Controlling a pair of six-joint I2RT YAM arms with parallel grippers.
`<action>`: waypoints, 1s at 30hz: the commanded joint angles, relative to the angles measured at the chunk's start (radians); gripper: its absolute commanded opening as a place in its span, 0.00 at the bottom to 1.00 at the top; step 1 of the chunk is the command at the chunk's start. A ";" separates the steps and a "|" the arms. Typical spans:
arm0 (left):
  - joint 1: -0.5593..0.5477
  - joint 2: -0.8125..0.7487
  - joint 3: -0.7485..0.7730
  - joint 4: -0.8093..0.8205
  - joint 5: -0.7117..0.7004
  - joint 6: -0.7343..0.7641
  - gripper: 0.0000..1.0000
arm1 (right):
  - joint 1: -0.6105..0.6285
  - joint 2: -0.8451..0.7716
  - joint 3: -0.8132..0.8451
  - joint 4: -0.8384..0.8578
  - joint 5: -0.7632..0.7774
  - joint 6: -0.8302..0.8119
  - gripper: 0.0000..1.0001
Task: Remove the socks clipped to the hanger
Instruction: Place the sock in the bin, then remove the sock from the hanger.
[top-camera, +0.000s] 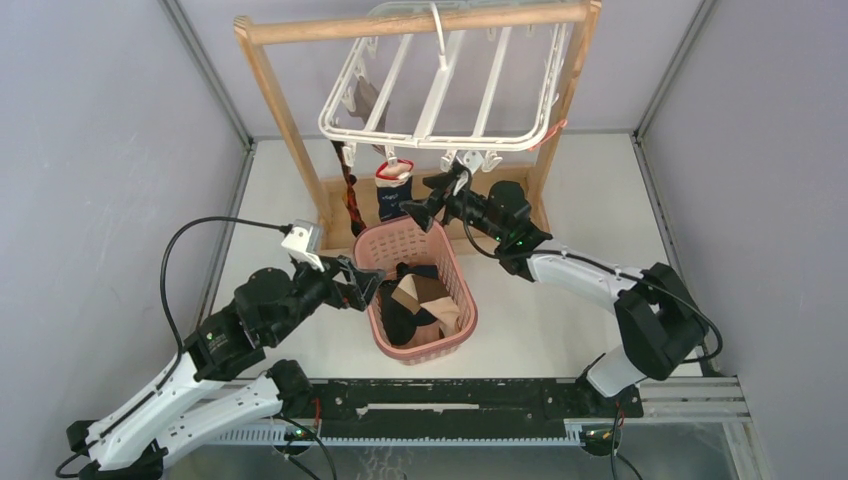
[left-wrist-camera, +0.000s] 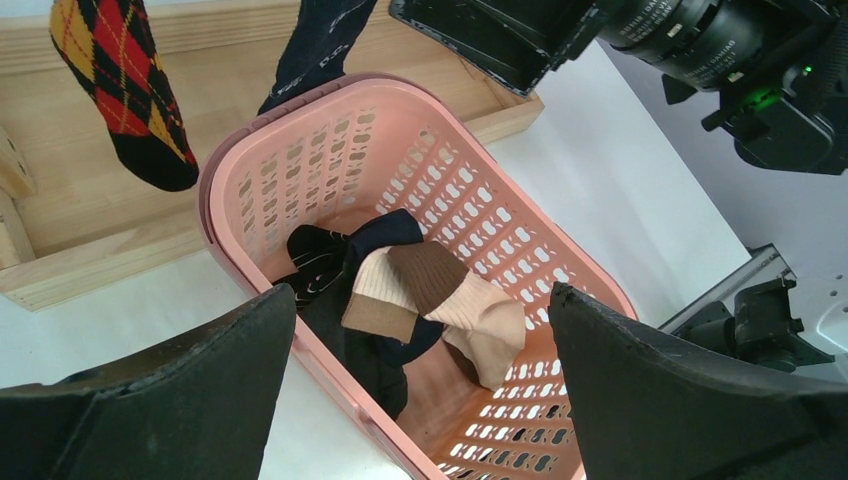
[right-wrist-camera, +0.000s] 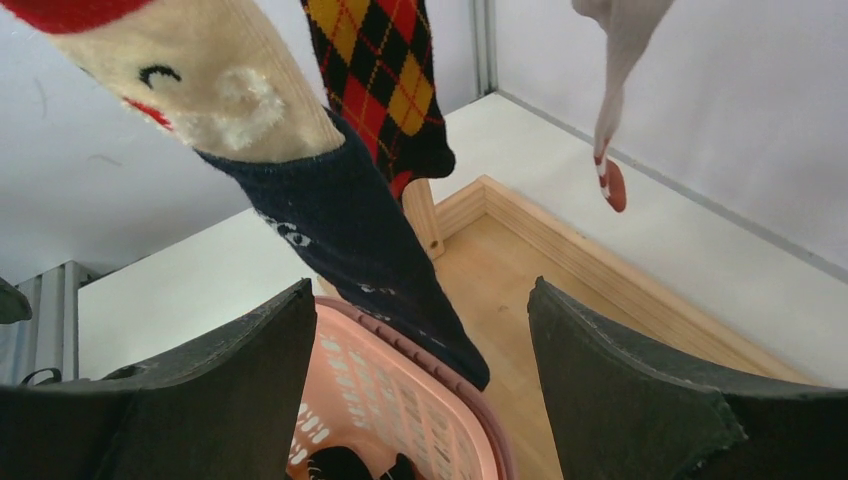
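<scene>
White table (top-camera: 600, 200): navy sock (right-wrist-camera: 350, 220) hangs vert. just ahead of your R gripper (right-wrist-camera: 420, 295), jaws apart; L gripper (left-wrist-camera: 422, 300) farther, also spread.

one sock (left-wrist-camera: 120, 90) is red-yellow argyle, the basket (left-wrist-camera: 330, 150) pink

socks (top-camera: 422, 300) lie in the basket (top-camera: 425, 352), before the rack (top-camera: 330, 25) bearing the hanger (top-camera: 438, 92).

A pink slotted basket (top-camera: 425, 350) stands on the white table (top-camera: 560, 320), just ahead of the left gripper (top-camera: 368, 285) and below the right gripper (top-camera: 420, 202). Beyond both rises a wooden rack (top-camera: 280, 110), its base board seemingly touching the basket's far rim.
</scene>
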 joint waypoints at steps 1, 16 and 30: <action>0.005 -0.014 -0.018 0.010 0.008 -0.012 1.00 | 0.005 0.057 0.074 0.090 -0.078 -0.003 0.84; 0.005 -0.002 -0.023 0.008 0.001 -0.006 1.00 | 0.012 0.097 0.088 0.124 -0.152 0.070 0.51; 0.005 -0.012 -0.032 0.012 0.012 -0.015 1.00 | 0.013 0.056 0.096 0.078 -0.241 0.157 0.00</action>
